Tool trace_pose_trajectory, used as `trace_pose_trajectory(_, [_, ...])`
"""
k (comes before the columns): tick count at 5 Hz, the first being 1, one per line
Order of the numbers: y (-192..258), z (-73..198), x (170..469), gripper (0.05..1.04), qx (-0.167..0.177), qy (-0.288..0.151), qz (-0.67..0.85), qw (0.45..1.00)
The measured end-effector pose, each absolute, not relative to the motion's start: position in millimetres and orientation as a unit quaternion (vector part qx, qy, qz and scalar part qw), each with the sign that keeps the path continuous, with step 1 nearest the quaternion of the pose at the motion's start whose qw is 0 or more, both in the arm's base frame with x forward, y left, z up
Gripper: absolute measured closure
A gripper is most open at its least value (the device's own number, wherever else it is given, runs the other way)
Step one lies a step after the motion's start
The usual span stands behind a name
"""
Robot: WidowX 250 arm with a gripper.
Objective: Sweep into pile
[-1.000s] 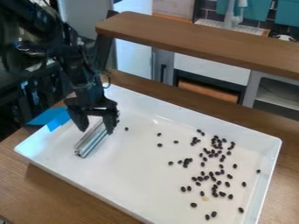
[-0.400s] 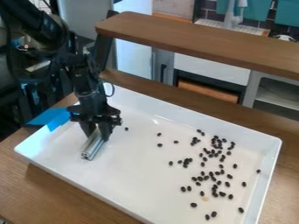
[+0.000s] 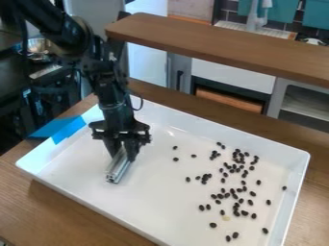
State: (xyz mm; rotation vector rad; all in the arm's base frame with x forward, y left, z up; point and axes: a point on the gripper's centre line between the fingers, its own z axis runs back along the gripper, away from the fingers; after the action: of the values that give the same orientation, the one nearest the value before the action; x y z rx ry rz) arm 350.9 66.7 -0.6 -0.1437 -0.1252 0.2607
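In the camera view, my gripper's [image 3: 123, 152] fingers are closed on one end of the bar [image 3: 116, 172], one finger on each side. The bar juts out from between them toward the near side of the tray [image 3: 154, 204]. I can't tell whether its free end touches the tray floor. I take this grip as meant to make the bar a sweeping edge, its length left free to push with.

Just beside the fingers, the floor is bare. To their right and well apart from the main scatter, a few lone beans [image 3: 175, 159] lie nearest; farther off in that direction is the loose, uneven spread, thickest toward the far right wall. It isn't a pile yet. I judge the sweep itself is still to come, and the bar should go down flat behind the strays first, or they may slip past its ends.

The bar is bare metal, straight and grooved, its end face slotted. The beans are small, dark and oval, so they'll probably roll or skitter if I push fast. The tray is white, smooth and glossy, with raised walls. Left of the fingers, blue tape [image 3: 51, 128] crosses its left wall, and wood-grained counter [image 3: 77, 210] lies outside.
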Motion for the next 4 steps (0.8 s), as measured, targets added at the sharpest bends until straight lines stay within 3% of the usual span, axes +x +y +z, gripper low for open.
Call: trace_pose_trajectory(4, [7,0,366,0.707,-0.072,-0.055,0.128,0.988])
